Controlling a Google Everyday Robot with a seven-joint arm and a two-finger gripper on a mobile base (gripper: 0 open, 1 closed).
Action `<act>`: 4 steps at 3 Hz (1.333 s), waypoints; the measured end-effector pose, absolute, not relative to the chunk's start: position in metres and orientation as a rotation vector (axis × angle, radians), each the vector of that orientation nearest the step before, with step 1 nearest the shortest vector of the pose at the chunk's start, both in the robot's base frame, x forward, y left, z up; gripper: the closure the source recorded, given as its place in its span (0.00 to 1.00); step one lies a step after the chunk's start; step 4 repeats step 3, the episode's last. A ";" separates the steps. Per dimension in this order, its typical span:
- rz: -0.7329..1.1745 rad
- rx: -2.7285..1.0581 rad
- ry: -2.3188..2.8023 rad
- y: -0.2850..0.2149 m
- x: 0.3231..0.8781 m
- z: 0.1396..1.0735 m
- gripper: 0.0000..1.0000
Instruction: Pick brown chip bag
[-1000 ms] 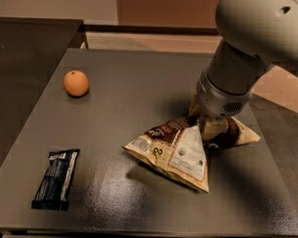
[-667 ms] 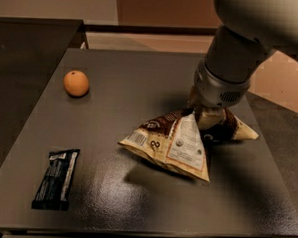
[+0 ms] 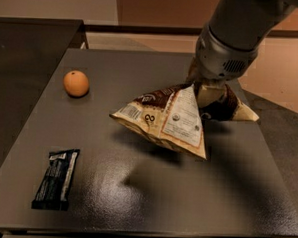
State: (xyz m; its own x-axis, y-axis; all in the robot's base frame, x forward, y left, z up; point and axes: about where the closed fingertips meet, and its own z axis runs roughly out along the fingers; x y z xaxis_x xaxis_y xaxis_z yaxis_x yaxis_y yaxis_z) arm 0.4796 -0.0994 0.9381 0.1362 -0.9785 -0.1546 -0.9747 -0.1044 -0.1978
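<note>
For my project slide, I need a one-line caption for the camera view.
The gripper clamps the brown chip bag, holding it above the dark table; an orange and a dark wrapper lie nearby.

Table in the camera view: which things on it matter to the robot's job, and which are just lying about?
In the job:
- brown chip bag, left end raised off the table
- claw, at the bag's top edge, gripping it

Lying about:
- orange, far left
- dark blue wrapper, near left
</note>
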 end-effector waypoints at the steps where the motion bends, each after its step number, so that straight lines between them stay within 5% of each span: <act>1: -0.051 -2.123 1.868 -0.095 0.489 0.970 1.00; 4: -0.072 -2.100 1.811 -0.088 0.494 0.996 1.00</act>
